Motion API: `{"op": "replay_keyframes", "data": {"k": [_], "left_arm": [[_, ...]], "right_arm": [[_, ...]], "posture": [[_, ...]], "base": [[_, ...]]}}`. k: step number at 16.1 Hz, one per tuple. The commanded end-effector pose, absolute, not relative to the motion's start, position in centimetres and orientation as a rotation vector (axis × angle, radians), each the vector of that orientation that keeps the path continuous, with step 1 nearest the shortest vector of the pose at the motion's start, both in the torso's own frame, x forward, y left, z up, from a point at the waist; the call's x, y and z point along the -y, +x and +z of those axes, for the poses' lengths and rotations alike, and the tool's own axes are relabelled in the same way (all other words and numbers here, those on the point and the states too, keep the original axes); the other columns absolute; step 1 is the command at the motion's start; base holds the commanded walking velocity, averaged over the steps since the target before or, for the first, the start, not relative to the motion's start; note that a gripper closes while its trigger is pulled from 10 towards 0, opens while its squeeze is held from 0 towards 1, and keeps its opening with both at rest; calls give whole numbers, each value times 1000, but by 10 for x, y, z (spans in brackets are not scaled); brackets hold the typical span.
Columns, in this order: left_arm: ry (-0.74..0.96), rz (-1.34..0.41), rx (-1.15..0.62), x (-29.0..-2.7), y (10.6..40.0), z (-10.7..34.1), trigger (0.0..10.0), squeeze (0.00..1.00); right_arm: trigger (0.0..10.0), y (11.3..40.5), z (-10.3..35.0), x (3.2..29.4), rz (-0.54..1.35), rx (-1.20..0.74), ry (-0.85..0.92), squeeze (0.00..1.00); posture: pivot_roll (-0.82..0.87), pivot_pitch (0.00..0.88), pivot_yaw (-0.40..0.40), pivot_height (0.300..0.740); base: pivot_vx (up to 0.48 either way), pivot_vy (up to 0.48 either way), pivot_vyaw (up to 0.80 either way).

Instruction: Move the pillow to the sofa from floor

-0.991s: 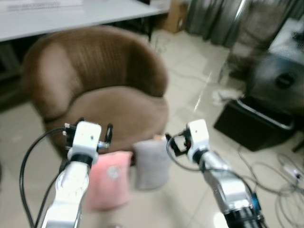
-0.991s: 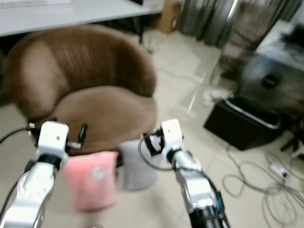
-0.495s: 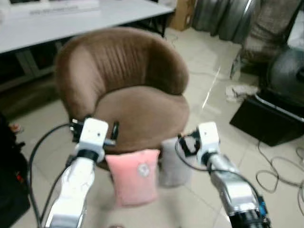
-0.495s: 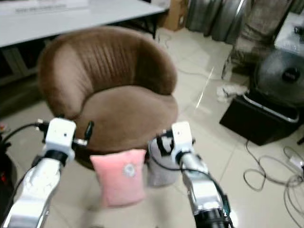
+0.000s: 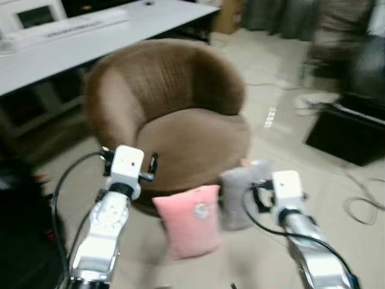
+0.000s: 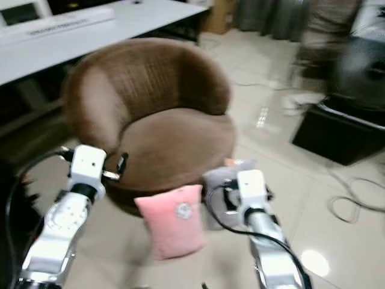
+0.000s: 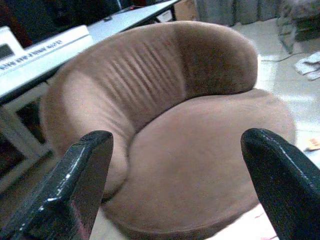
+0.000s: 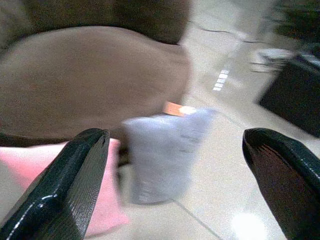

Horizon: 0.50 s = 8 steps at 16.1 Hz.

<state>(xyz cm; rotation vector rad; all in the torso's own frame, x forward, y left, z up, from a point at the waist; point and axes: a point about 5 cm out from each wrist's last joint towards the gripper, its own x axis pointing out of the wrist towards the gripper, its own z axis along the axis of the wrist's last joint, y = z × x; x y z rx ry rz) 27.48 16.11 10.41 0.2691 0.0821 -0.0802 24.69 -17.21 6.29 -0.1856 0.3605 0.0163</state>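
A pink pillow (image 5: 192, 221) stands on the floor, leaning against the front of the round brown sofa chair (image 5: 180, 114). A grey pillow (image 5: 237, 189) stands just to its right, also against the chair. My left gripper (image 7: 175, 190) is open and raised in front of the chair's seat (image 7: 200, 150), left of the pink pillow. My right gripper (image 8: 175, 185) is open, held above the floor and facing the grey pillow (image 8: 162, 150), with the pink pillow (image 8: 105, 200) at the edge of its view. Neither holds anything.
A white table (image 5: 90, 36) stands behind the chair. A black box (image 5: 349, 135) and cables (image 5: 361, 205) lie on the tiled floor to the right. A dark object (image 5: 18, 241) sits at the left edge. Curtains hang at the back.
The whole picture has shifted: the camera has turned left, so chair and pillows sit further right in view. Both grippers stay open and empty, but both have moved, the right one lower.
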Motion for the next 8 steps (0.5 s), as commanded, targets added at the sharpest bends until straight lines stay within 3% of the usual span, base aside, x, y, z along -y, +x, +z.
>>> {"op": "replay_keyframes", "data": {"k": [1,5,8], "left_arm": [[260,-74,-62,-158,277,106,10000,0],[236,-74,-45,-156,266,106,10000,0],[207,69,-72,-180,256,102,10000,0]], "right_arm": [[10000,247,71,175,-3,-340,-202,0],[10000,262,72,169,50,-371,-194,0],[10000,271,72,149,141,-324,-168,0]], "posture": [[-76,0,21,740],[5,0,-23,740],[39,0,-38,740]], "base": [[0,-480,0],[0,0,0],[0,0,0]]}}
